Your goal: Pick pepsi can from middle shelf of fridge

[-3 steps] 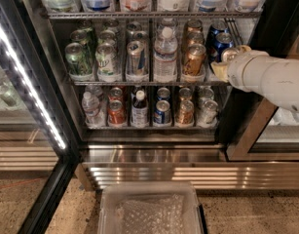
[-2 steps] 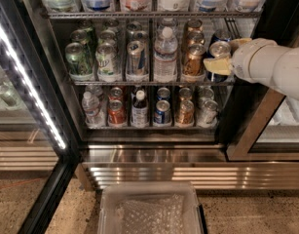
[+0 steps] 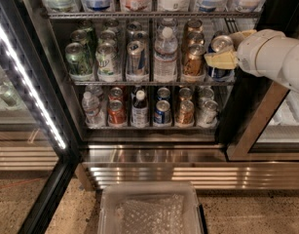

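I'm seeing a clear plastic bin (image 3: pixel 149 186) sitting on the speckled floor (image 3: pixel 66 213), crinkled wrap (image 3: pixel 149 214) lying inside it. Short red and blue cans (image 3: pixel 116 112) are standing on the lowest rack (image 3: pixel 149 127), and a gold-bronze can (image 3: pixel 193 60) is standing just left of the gripper (image 3: pixel 219 58).

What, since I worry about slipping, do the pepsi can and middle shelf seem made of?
Pepsi can: likely aluminium, glossy blue paint, bare silver top catching light. Middle shelf: steel-looking wire, bright reflective rods. The tool is at the can, right end of that shelf.
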`<state>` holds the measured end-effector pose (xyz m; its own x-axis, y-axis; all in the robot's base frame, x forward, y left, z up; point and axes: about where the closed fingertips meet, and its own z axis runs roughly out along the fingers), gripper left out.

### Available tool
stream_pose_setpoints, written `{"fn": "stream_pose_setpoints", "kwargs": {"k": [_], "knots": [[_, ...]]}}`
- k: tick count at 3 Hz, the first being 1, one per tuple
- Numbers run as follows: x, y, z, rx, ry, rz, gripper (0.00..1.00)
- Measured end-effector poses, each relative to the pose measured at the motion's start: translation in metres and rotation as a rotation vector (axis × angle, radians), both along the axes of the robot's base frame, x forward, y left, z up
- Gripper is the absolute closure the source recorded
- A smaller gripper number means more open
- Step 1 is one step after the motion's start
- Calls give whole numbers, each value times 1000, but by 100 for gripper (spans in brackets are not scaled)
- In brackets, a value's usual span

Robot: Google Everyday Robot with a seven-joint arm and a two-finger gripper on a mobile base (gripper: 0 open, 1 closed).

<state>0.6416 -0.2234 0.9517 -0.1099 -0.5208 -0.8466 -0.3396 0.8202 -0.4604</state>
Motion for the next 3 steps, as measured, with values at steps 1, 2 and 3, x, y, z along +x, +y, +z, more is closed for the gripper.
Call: {"fn": "stream_pose_setpoints", "kwargs": {"k": [1,2,3], "knots": [[-12,7,11,16,24,32,100],[-43,3,50,159,76,49,100],[-81,4,71,370,195,64,100]]}}
